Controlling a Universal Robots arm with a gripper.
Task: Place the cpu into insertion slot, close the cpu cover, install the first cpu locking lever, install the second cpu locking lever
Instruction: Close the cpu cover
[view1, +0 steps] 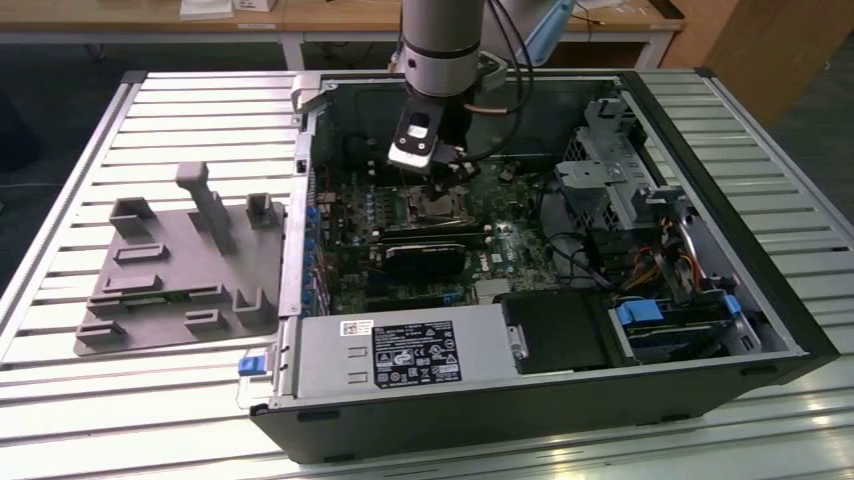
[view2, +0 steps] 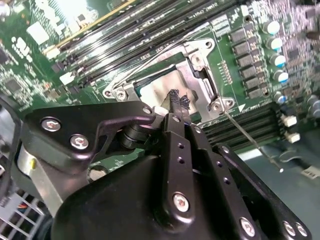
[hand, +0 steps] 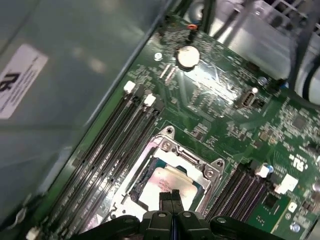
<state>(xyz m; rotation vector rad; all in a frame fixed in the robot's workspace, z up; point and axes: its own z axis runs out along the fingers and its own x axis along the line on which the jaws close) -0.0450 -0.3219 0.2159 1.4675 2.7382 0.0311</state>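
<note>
So the cpu (hand: 166, 181) is sitting in the insertion slot (view1: 435, 208), and the cpu cover (hand: 192, 161) looks like it's lying down around it. The gripper (view2: 178, 101) has its fingers pinched together on nothing, tips right over the chip's top. The thin wire locking lever (view2: 250, 142) looks unlatched to me. My worry: press down off-centre and those tips scrape the chip, or the springy lever slips off them.

Bright overhead light glares off the slatted worktop (view1: 80, 400) and the green board (hand: 210, 95); the cpu (hand: 160, 177) gleams pale, while the case (view1: 534, 410) interior sits shadowed.
</note>
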